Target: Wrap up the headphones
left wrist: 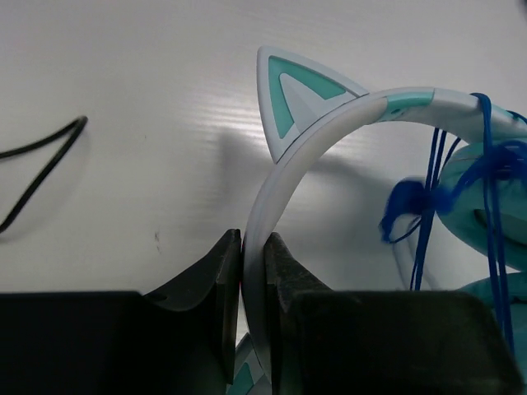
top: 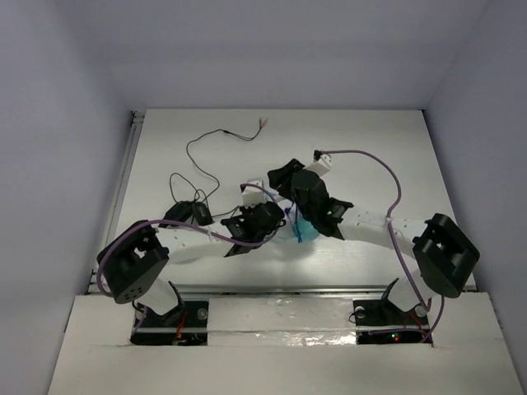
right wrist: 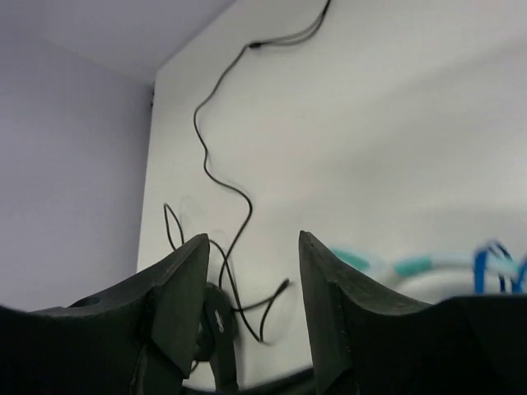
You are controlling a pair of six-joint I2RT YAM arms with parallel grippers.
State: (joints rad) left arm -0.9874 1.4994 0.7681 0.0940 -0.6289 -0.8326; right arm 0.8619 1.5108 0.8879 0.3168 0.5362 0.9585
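The headphones (top: 301, 231) lie mid-table between the two arms. In the left wrist view their pale headband (left wrist: 329, 132) arcs up to a teal-and-white cat-ear point (left wrist: 288, 90), with a teal cup (left wrist: 486, 210) at the right. The thin blue cord (left wrist: 428, 197) is looped in several strands over the band and cup. My left gripper (left wrist: 254, 240) is shut on the headband, with its jaws pressed on both sides. My right gripper (right wrist: 253, 239) is open and empty, held above the table beyond the headphones (top: 282, 176). Part of the band (right wrist: 412, 267) and the cord (right wrist: 486, 265) show behind its right finger.
A loose thin black wire (top: 202, 152) with a reddish tip (top: 263, 123) trails over the back left of the table. It ends near a small black puck (top: 191, 214), also seen in the right wrist view (right wrist: 216, 321). Purple robot cables (top: 387, 177) arch over the arms. Walls close in on the left and back.
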